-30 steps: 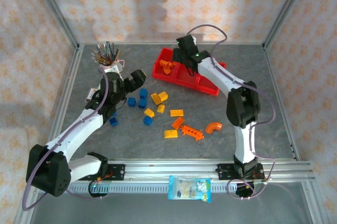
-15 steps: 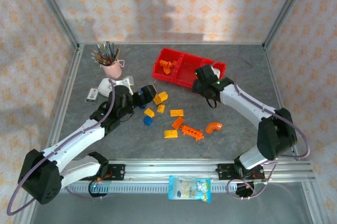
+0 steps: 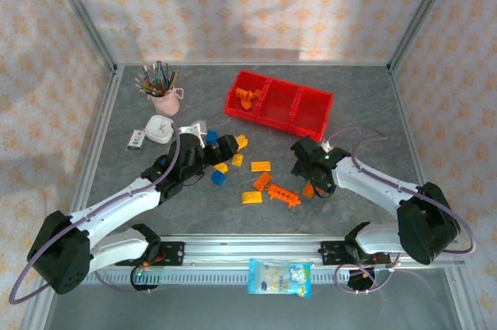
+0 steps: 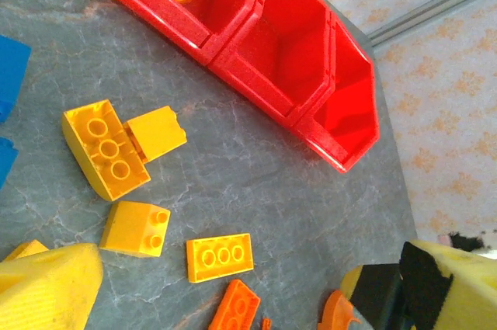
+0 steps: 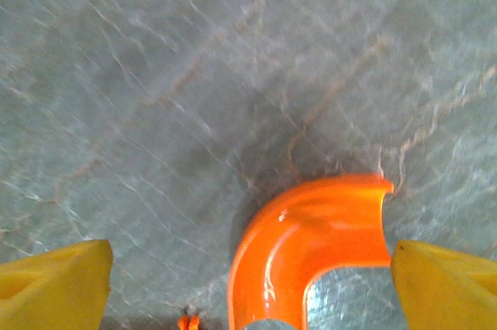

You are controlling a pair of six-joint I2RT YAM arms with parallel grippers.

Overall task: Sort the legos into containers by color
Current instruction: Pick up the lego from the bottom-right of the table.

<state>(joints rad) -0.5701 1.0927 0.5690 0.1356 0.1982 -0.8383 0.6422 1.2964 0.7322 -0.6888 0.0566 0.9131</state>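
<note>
**Q:** Grey table [image 3: 373,124], red bins [image 3: 299,109] at its far side: what changed?
**A:** From the bins, the right gripper [image 5: 248,272] came down astride the orange arch [image 5: 311,244], jaws spread, empty: the next orange pick, likely. The left gripper [image 4: 241,283], equally wide and empty, moved over the yellow bricks [image 4: 105,147].
**Q:** Room?
**A:** Bare table surrounds the arch.

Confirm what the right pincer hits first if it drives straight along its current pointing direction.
Most likely the orange arch brick, lying on the grey table between the open fingers of the right pincer. How far off it sits is unclear.
</note>
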